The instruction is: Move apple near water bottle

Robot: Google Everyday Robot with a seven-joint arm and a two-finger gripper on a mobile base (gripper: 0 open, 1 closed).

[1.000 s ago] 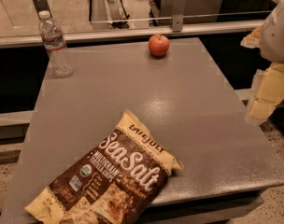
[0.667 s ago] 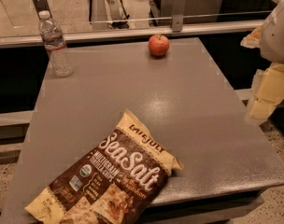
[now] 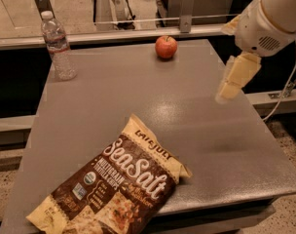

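The red apple (image 3: 166, 47) sits at the far middle of the grey table (image 3: 138, 111), close to its back edge. The clear water bottle (image 3: 58, 47) with a white cap stands upright at the far left corner, well apart from the apple. My gripper (image 3: 226, 65) hangs above the table's right side, to the right of the apple and nearer to me than it. It is open and holds nothing. One cream finger (image 3: 237, 77) points down toward the table.
A large brown Sea Salt chip bag (image 3: 116, 186) lies at the near left of the table, overhanging the front edge. A metal rail (image 3: 138, 30) runs behind the table. A cable (image 3: 284, 96) hangs at the right.
My arm and gripper have moved left, from beyond the table's right edge to above its right side. The apple, bottle and bag have not moved.
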